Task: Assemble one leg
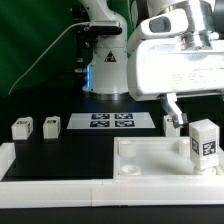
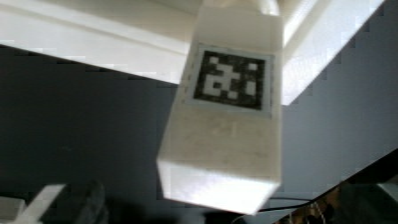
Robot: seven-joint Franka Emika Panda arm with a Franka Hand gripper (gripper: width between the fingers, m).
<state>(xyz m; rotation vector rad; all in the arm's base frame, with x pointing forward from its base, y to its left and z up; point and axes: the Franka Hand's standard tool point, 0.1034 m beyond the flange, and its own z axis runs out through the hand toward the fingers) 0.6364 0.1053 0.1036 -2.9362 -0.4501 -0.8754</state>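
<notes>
Leg (image 1: 205,141) stands upright in the tabletop's (image 1: 150,160) four-o'clock corner, seemingly just seated. Gripper (image 1: 172,112), jaws wide apart, holds nothing. Next probably: fetch another leg (image 1: 50,125) at nine o'clock.

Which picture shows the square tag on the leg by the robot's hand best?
The wrist view. There the leg fills the middle of the picture, and its black-and-white tag is big and easy to see. In the exterior view the same leg is small, beside the open hand, and its tag is tiny.
</notes>
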